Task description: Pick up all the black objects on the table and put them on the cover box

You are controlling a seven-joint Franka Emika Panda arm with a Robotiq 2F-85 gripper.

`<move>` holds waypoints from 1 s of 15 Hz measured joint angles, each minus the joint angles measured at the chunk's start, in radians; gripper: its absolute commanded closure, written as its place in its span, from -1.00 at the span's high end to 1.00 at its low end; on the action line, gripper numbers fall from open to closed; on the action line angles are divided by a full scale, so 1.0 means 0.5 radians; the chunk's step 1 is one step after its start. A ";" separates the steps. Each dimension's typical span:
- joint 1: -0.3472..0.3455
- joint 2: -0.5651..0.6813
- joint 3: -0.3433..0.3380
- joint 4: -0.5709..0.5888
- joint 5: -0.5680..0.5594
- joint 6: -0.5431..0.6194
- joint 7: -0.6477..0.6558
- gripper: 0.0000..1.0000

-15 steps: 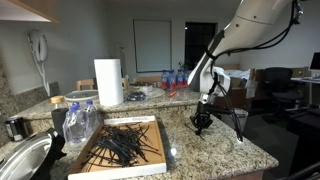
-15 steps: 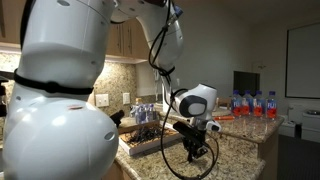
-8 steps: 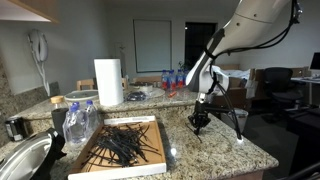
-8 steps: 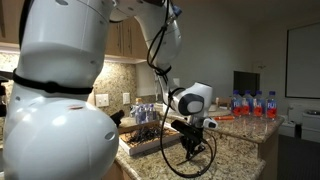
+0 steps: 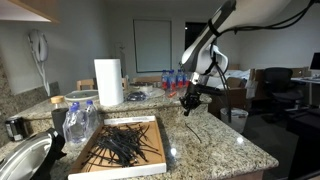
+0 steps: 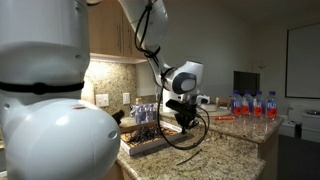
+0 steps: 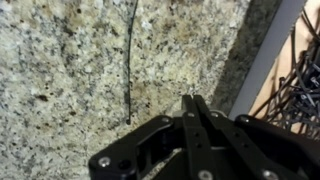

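Wrist view: a lone black strip [image 7: 131, 70] lies flat on the speckled granite countertop [image 7: 60, 90], running lengthwise away from the camera. It sits on the far side of the fingers [image 7: 188, 120] from the cover box [image 7: 265, 70], whose white rim crosses the corner of the picture. The strip is clear of the fingertips and touches neither them nor the box. Inside that rim a heap of black strips [image 7: 295, 85] lies tangled together.

The gripper [image 7: 192, 100] has its two fingers pressed flat against each other with no gap showing. I see nothing clamped between them, though something as thin as these strips could be hidden there, so I cannot say for sure.

In an exterior view the cover box [image 5: 152, 128] lies flat on the countertop with the dark heap [image 5: 125, 146] spread across its tan floor. The gripper [image 5: 189, 102] hangs above the stone beyond the box's long edge, not over the box itself. A paper towel roll [image 5: 108, 82] stands upright behind the box, water bottles [image 5: 175, 78] are lined up farther back, and a metal bowl [image 5: 22, 160] sits on the side of the box away from the gripper.

In the other exterior view the gripper [image 6: 184, 120] hangs just beside the box [image 6: 140, 143], slightly above it.
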 measured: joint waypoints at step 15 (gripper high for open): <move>-0.001 0.236 -0.114 -0.053 -0.148 -0.035 0.092 0.11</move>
